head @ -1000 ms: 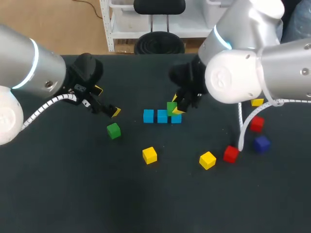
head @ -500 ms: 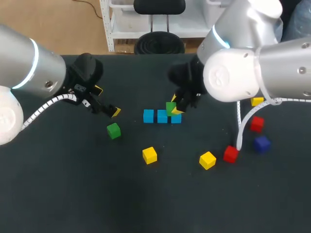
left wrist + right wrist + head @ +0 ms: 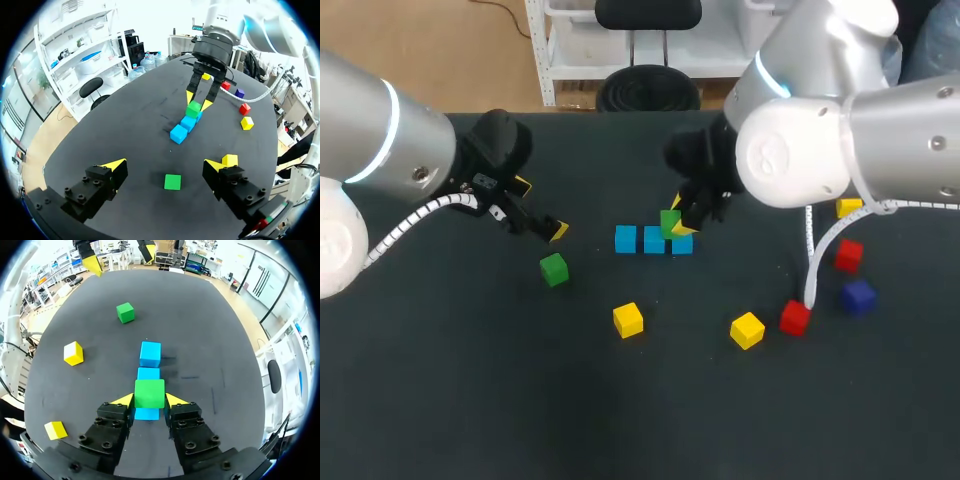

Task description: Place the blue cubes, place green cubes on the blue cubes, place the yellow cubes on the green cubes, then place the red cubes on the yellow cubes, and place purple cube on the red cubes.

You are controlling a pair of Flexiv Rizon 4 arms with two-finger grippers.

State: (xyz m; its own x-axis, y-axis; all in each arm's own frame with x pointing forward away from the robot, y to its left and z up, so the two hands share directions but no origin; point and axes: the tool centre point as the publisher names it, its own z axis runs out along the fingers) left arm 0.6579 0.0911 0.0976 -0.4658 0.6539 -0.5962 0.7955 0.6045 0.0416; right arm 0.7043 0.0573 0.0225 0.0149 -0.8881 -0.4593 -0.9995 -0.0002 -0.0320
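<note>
Three blue cubes (image 3: 654,240) lie in a row at the table's middle. My right gripper (image 3: 677,222) is shut on a green cube (image 3: 671,222), holding it over the row's right end. In the right wrist view the green cube (image 3: 149,393) sits between the fingers, over the seam of the two nearer blue cubes (image 3: 148,373). I cannot tell whether it touches them. My left gripper (image 3: 541,208) hangs open and empty above a second green cube (image 3: 554,269). In the left wrist view that green cube (image 3: 172,182) lies just ahead of the open left gripper (image 3: 165,165).
Yellow cubes lie at the front middle (image 3: 628,319), front right (image 3: 747,329) and far right (image 3: 849,209). Two red cubes (image 3: 795,317) (image 3: 848,254) and a dark purple cube (image 3: 858,296) lie on the right side of the dark table (image 3: 470,400).
My right gripper has edged slightly to the left with the green cube in it. The left arm has not moved.
</note>
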